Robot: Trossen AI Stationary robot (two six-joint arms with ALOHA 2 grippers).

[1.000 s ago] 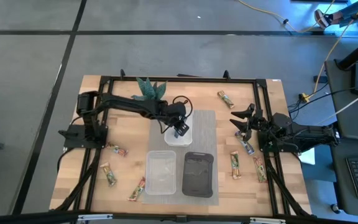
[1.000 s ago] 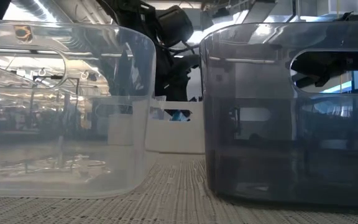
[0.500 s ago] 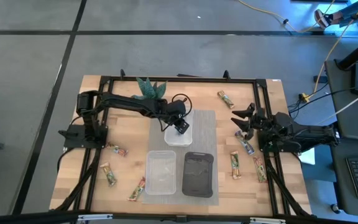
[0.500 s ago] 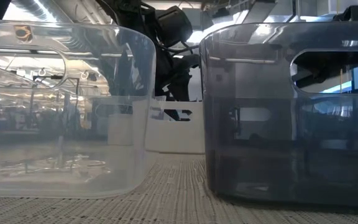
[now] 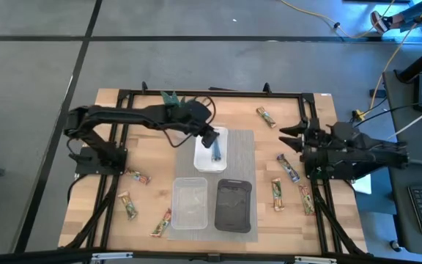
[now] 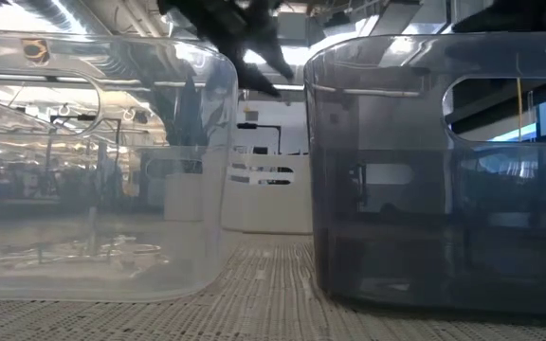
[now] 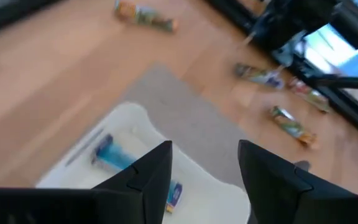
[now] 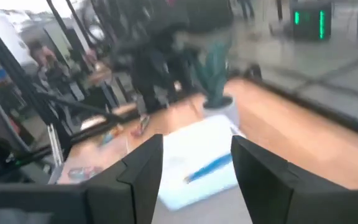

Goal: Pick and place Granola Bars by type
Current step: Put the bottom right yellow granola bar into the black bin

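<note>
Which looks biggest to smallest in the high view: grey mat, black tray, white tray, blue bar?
1. Grey mat, largest.
2. Black tray.
3. White tray, looks a bit smaller than the black one, though the left gripper covers its edge.
4. Blue bar, smallest.

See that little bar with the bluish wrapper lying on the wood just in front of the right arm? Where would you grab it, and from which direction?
Probably from straight above, pinching across the middle of the small flat blue-wrapped granola bar. It lies flat on the wooden table, so only its narrow width fits between two fingers, and its long sides look clear of neighbours. The right gripper, fingers open, hangs closest; it would need turning so the fingers straddle the bar's slanted long axis.
</note>
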